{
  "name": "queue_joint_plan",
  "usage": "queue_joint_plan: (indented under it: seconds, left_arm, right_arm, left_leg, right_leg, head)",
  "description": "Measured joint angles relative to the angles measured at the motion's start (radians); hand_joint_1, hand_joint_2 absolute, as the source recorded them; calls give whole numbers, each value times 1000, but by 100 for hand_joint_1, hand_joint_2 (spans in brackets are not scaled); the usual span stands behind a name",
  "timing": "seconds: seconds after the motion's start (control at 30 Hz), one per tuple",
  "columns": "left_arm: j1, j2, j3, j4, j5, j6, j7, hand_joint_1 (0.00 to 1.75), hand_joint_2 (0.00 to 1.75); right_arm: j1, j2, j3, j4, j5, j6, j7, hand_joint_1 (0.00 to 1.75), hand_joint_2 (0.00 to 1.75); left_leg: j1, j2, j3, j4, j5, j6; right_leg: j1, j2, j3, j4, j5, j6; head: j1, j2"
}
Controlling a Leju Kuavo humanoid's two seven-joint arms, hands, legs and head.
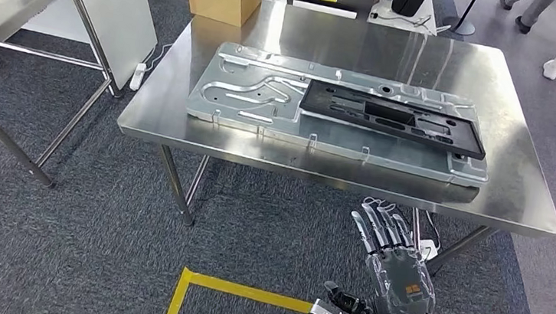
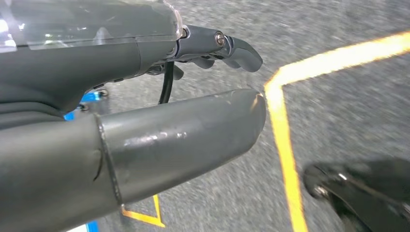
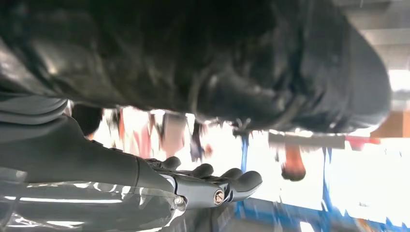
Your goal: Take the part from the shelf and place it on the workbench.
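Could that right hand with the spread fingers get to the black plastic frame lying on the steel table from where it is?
Probably yes. The right hand is open and raised in front of the steel table's near edge, so it must reach forward. The flat black plastic frame lies uncovered on the silver stamped metal panel, nothing standing between.

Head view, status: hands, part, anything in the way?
Right hand open, in front of the table edge. Left hand empty, over the floor. Black part on the metal panel. Nothing in the way.

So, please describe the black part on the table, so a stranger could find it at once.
Look at the steel workbench in the middle of the head view. A large silver stamped panel lies on it, and the black part rests on that panel's right half. It is the only flat black frame with cut-outs there.
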Motion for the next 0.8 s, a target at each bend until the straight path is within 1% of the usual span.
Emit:
queue_joint_plan:
  seconds: [0.03,0.07,0.1,0.13,0.17,0.2,0.23,0.27,0.3,0.33,0.37,0.4,0.43,0.47,0.5,0.53,0.57,0.6,0.63,0.67,0.7,0.73,0.77,0.8]
  left_arm:
    - [1,0,0,0,2,7,1,0,0]
    - [1,0,0,0,4,14,2,0,0]
    - [1,0,0,0,6,21,4,0,0]
    - [1,-1,0,0,8,27,6,0,0]
    - [0,-4,0,0,9,32,8,0,0]
    - [0,-6,0,-1,9,38,11,0,0]
    - [-1,-9,0,-1,9,44,14,0,0]
    - [-1,-11,0,-1,9,49,17,0,0]
    - [-1,-11,-1,-1,9,52,21,0,0]
    - [-2,-11,-1,-1,7,55,25,0,0]
    - [-2,-13,-1,-1,4,58,27,0,0]
    - [-2,-16,-2,-1,-1,62,28,0,0]
    - [-2,-19,-2,-1,-8,68,22,0,0]
    - [-3,-21,-3,-1,-17,76,12,0,0]
    - [-5,-23,-4,-1,-27,84,0,0,0]
    - [-9,-24,-6,-1,-39,92,-12,0,0]
    - [-14,-24,-8,-1,-52,97,-20,0,0]
    - [-19,-24,-9,-1,-63,101,-23,0,0]
    - [-25,-25,-11,-1,-72,103,-24,0,0]
    - [-31,-25,-12,-1,-78,105,-24,0,0]
    - [-36,-25,-13,-1,-82,106,-23,0,0]
    - [-41,-25,-14,-1,-85,107,-22,0,0]
    - [-44,-25,-15,-1,-87,108,-21,0,0]
    - [-44,-25,-17,-1,-89,109,-20,0,0]
  right_arm:
    - [26,9,-9,0,-28,10,3,0,44]
    - [55,20,-19,2,-57,22,8,0,87]
    - [85,33,-32,7,-87,32,13,0,131]
    - [114,47,-48,15,-114,42,18,0,175]
    - [141,65,-70,28,-136,50,19,0,175]
    - [165,86,-97,49,-152,57,14,0,175]
    - [184,112,-134,80,-161,65,-1,0,175]
    - [199,145,-181,123,-159,72,-26,0,175]
    - [207,182,-241,178,-147,80,-58,0,175]
    - [206,223,-316,247,-123,86,-91,0,175]
    - [196,263,-405,328,-94,92,-118,0,175]
    - [176,299,-501,415,-68,98,-133,0,175]
    - [148,332,-607,513,-48,103,-140,0,175]
    - [114,357,-716,617,-39,109,-138,0,175]
    - [78,376,-824,722,-40,116,-127,0,175]
    - [43,390,-931,826,-48,124,-105,0,175]
    - [9,400,-1028,920,-59,132,-75,0,175]
    - [-21,407,-1115,1002,-70,139,-39,0,175]
    - [-49,412,-1191,1074,-80,145,-2,0,175]
    - [-73,416,-1255,1134,-87,149,31,0,175]
    - [-92,421,-1311,1187,-93,151,58,0,175]
    - [-107,424,-1358,1229,-98,153,78,0,175]
    - [-117,429,-1396,1262,-103,154,89,0,175]
    - [-125,433,-1428,1290,-107,155,96,0,175]
  left_leg:
    - [-4,0,-17,2,12,1]
    - [-8,0,-34,4,24,1]
    - [-12,-1,-50,7,34,1]
    - [-14,-1,-62,10,43,0]
    - [-18,-1,-71,12,51,-2]
    - [-19,0,-77,14,60,-6]
    - [-19,2,-81,14,70,-11]
    - [-18,3,-84,12,80,-17]
    - [-17,5,-87,9,89,-23]
    - [-16,4,-91,10,86,-29]
    - [-15,2,-96,21,64,-34]
    - [-13,0,-105,48,23,-40]
    - [-9,-1,-114,92,-32,-45]
    - [-5,-2,-122,149,-83,-51]
    - [-1,-2,-126,206,-111,-58]
    - [4,-2,-122,250,-111,-64]
    - [9,-1,-108,270,-87,-71]
    - [15,-2,-79,259,-53,-77]
    - [20,-3,-34,218,-35,-82]
    - [22,-4,17,154,-40,-85]
    - [21,-6,60,92,-62,-81]
    - [18,-7,87,46,-88,-73]
    - [13,-6,95,21,-102,-62]
    - [11,-4,90,15,-101,-48]
  right_leg:
    - [2,0,8,33,4,-3]
    - [6,0,30,38,28,-8]
    - [11,0,70,7,58,-16]
    - [17,0,124,-51,77,-27]
    - [25,-2,184,-130,78,-40]
    - [31,-4,235,-206,66,-49]
    - [37,-6,269,-261,52,-56]
    - [40,-8,283,-295,45,-59]
    - [38,-9,282,-308,51,-60]
    - [36,-10,273,-313,64,-63]
    - [32,-11,263,-318,78,-67]
    - [27,-12,251,-323,93,-70]
    - [25,-13,237,-323,106,-72]
    - [24,-14,221,-321,119,-72]
    - [22,-15,204,-317,130,-69]
    - [20,-17,184,-311,142,-65]
    - [18,-18,162,-301,151,-61]
    - [14,-19,138,-287,159,-55]
    - [11,-19,115,-269,166,-49]
    - [10,-17,94,-251,171,-42]
    - [10,-15,78,-235,177,-35]
    - [11,-13,68,-225,183,-27]
    - [10,-12,62,-222,192,-20]
    - [8,-12,60,-225,203,-12]
  head:
    - [0,0]
    - [0,0]
    - [0,0]
    - [0,0]
    - [0,0]
    - [-1,0]
    - [-1,0]
    - [-1,0]
    - [-1,0]
    - [0,0]
    - [-1,0]
    - [-2,0]
    - [-4,0]
    - [-4,0]
    - [-4,0]
    - [-4,0]
    - [-4,0]
    - [-4,0]
    - [-4,0]
    - [-5,0]
    - [-4,0]
    - [-4,0]
    - [-4,0]
    - [-3,0]
